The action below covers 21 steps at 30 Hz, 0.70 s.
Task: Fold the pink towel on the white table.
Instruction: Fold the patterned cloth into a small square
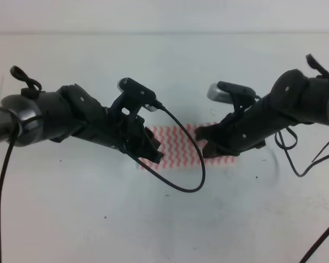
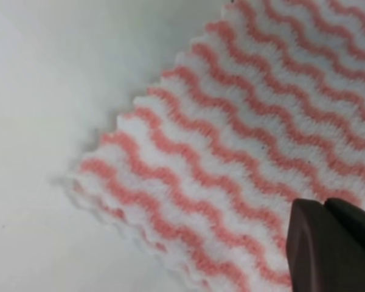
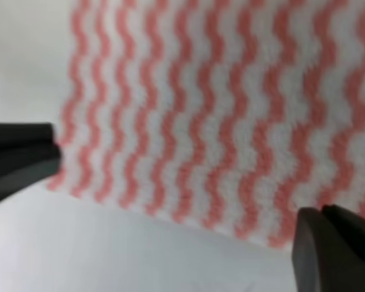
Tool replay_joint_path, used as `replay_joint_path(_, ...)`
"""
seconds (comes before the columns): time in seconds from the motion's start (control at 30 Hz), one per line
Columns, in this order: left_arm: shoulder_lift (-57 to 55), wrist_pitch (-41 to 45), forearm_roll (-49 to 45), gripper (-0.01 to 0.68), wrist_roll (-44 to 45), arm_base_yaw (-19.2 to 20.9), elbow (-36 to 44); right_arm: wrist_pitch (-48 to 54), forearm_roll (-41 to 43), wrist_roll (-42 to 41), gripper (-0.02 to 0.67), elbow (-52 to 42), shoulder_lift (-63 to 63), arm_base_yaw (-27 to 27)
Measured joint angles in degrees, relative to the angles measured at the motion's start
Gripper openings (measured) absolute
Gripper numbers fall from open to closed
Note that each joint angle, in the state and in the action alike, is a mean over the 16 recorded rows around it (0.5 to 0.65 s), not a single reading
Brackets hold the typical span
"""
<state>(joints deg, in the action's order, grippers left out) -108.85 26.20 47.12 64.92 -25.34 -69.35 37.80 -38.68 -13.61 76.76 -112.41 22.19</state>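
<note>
We see the left pincer (image 1: 152, 149) low at the pink towel's (image 1: 178, 145) left edge, opening hidden, can't tell. Towel lies flat mid white tabletop (image 1: 98, 219). Right pincer (image 1: 204, 147) spread wide over its right edge, gripping nothing.

The white table (image 1: 98, 219) carries the pink towel (image 1: 178, 145), lying flat.
</note>
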Motion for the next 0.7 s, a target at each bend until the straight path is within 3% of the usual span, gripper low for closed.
replay_joint_path(0.7,0.02,0.39,-0.08,-0.005,0.00,0.01,0.01,0.29,4.56,2.73,-0.018,-0.01,-0.12,-0.98)
